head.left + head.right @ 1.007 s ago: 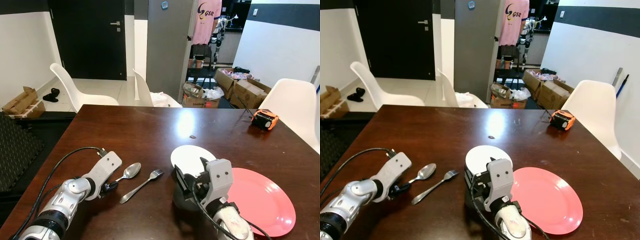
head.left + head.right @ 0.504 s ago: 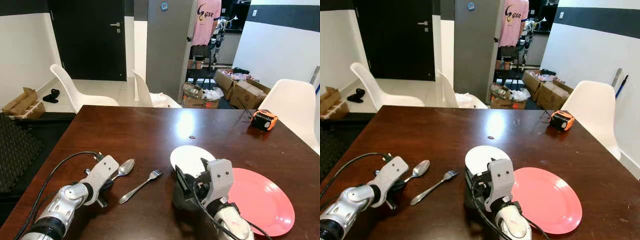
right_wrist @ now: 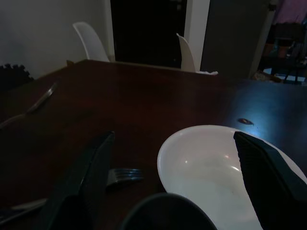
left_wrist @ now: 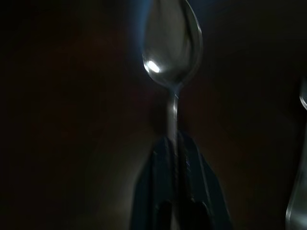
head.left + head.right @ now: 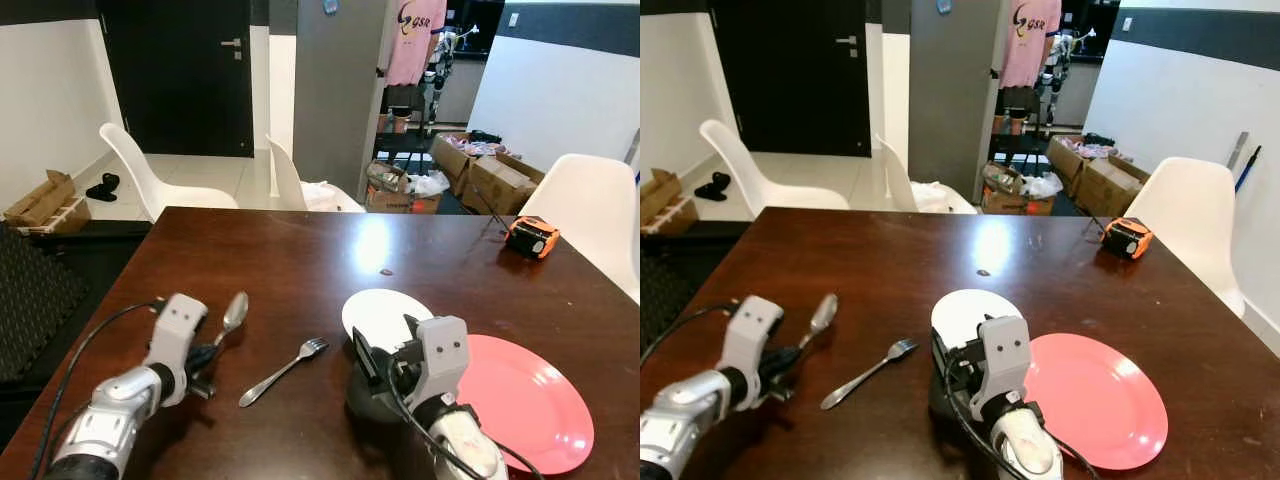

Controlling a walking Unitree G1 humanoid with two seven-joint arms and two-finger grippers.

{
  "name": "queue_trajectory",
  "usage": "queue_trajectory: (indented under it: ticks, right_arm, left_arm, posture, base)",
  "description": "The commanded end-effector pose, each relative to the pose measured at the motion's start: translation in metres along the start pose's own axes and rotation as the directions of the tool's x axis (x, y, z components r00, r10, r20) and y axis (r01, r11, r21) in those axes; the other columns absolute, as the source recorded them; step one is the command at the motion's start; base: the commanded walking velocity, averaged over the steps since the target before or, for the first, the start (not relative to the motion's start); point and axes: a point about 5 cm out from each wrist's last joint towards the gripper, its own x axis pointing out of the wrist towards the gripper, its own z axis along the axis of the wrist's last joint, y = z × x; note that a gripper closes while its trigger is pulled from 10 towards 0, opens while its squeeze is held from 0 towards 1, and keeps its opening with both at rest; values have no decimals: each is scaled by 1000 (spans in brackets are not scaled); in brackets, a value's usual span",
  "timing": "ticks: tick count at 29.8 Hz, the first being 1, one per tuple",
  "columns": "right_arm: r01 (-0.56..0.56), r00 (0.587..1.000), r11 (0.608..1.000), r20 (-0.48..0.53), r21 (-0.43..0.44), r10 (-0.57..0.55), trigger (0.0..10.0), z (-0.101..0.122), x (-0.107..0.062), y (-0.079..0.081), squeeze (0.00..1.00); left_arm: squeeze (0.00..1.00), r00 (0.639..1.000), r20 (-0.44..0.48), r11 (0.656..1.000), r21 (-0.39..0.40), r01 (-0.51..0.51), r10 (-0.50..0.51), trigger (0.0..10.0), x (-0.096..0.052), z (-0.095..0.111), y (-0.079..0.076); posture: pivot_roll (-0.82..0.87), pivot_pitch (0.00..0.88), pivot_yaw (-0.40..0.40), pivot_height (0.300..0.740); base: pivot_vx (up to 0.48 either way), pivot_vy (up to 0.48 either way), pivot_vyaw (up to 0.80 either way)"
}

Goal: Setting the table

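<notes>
Left gripper: the left gripper (image 5: 203,357) hangs over the table near its left edge, fingers pinched on the handle of a spoon (image 5: 233,313); the bowl of the spoon points up and away, clear of the wood.

Right gripper: the right gripper (image 3: 172,172) sits low over the near middle of the table, its two black fingers (image 3: 86,177) spread wide around a dark cup, aimed at the white bowl.

Risk, spoon: the grip looks thin, only on the narrow handle, so the spoon could twist or slip out and drop onto the table if the arm swings fast.

Risk, fork: the fork (image 5: 284,369) lies loose just beside the spoon hand, so a low sweep could knock it askew.

Risk, dishes: the white bowl (image 5: 385,316) rests right at the spread fingers and seems to touch or overlap the pink plate (image 5: 530,400); a push forward might shove one into the other, or nudge the pink plate toward the near right edge.

Table: dark brown wood (image 5: 300,260), glossy, with a glare patch toward the far side.

Count, cutlery: one spoon, one fork.

Count, plates: one, pink; bowls: one, white.

Count, other: one dark cup, and one orange and black gadget (image 5: 529,238) near the far right corner, well apart from the rest.

Count, chairs: three white chairs, two beyond the far edge (image 5: 150,180), one at the right.
</notes>
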Motion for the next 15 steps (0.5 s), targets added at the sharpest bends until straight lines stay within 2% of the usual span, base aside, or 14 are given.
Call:
queue_trajectory:
  ticks: [1, 4, 5, 8, 9, 10, 11, 12, 15]
  right_arm:
    - [-12, 1000, 1000, -7, 15, 12, 10000, -1, 2, 4, 0]
    - [-29, 999, 999, -14, 31, 30, 10000, -2, 3, 10, 0]
    - [-34, 999, 998, -20, 45, 35, 10000, -3, 3, 11, 0]
    - [-45, 998, 996, -36, 75, 47, 10000, -5, 3, 14, 0]
    - [-48, 998, 996, -41, 81, 51, 10000, -6, 3, 16, 0]
    - [-48, 998, 996, -41, 81, 51, 10000, -6, 3, 16, 0]
    - [-45, 998, 995, -45, 90, 49, 10000, -7, 5, 18, 0]
    - [-42, 998, 995, -46, 93, 47, 10000, -8, 6, 18, 0]
    - [-40, 998, 993, -50, 110, 46, 10000, -9, 7, 19, 0]
  left_arm:
    - [0, 999, 6, 999, 6, -45, 45, 10000, -7, -1, -2]
    - [0, 997, 41, 994, 83, -74, 71, 10000, -19, 0, -9]
    - [0, 996, 51, 994, 68, -81, 78, 10000, -23, -1, -12]
    - [0, 991, 57, 993, -18, -120, 121, 10000, -32, -1, -14]
    - [0, 985, 51, 983, -88, -162, 166, 10000, -36, -3, -15]
    - [0, 985, 51, 983, -88, -162, 166, 10000, -36, -3, -15]
    - [0, 967, 49, 952, -191, -237, 250, 10000, -40, -6, -16]
    - [0, 960, 50, 940, -220, -260, 277, 10000, -41, -7, -16]
    - [0, 962, 52, 943, -220, -252, 269, 10000, -41, -7, -22]
  posture:
    - [14, 67, 44, 740]
    - [16, 64, 42, 740]
    - [20, 63, 41, 740]
    - [26, 61, 39, 740]
    - [30, 58, 39, 740]
    - [30, 58, 39, 740]
    - [36, 55, 36, 740]
    - [36, 55, 36, 740]
    - [38, 52, 35, 740]
  base:
    - [0, 0, 0]
    - [0, 0, 0]
    - [0, 0, 0]
    - [0, 0, 0]
    - [0, 0, 0]
    - [0, 0, 0]
    - [0, 0, 0]
    - [0, 0, 0]
    - [0, 0, 0]
